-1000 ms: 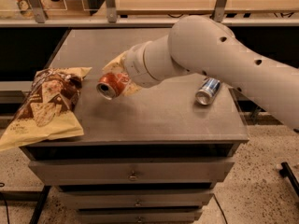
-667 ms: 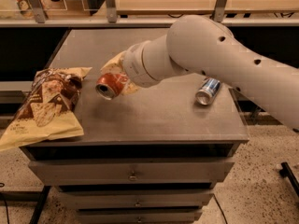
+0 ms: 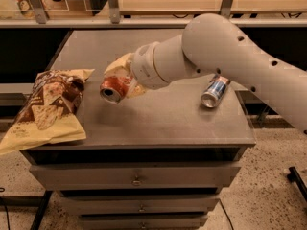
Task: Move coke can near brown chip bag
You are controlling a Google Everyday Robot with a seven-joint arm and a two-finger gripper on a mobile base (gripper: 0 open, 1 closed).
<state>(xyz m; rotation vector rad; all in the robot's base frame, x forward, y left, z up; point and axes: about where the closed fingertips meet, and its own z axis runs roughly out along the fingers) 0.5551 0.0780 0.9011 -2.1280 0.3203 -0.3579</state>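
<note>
The coke can [image 3: 112, 88] is red-orange with a silver end facing the camera. It lies on its side, held in my gripper [image 3: 121, 80], whose pale fingers are starting to open around it above the left-middle of the grey table top [image 3: 163, 114]. The brown chip bag [image 3: 45, 107] lies flat at the table's left edge, a short gap to the left of the can. My white arm reaches in from the right.
A blue-and-silver can [image 3: 214, 92] lies on its side at the right of the table, under my arm. The table is a drawer cabinet with handles [image 3: 137, 180] on its front. A shelf with metal posts [image 3: 113, 4] runs behind.
My gripper and the coke can have hardly moved; the can stays held just right of the chip bag.
</note>
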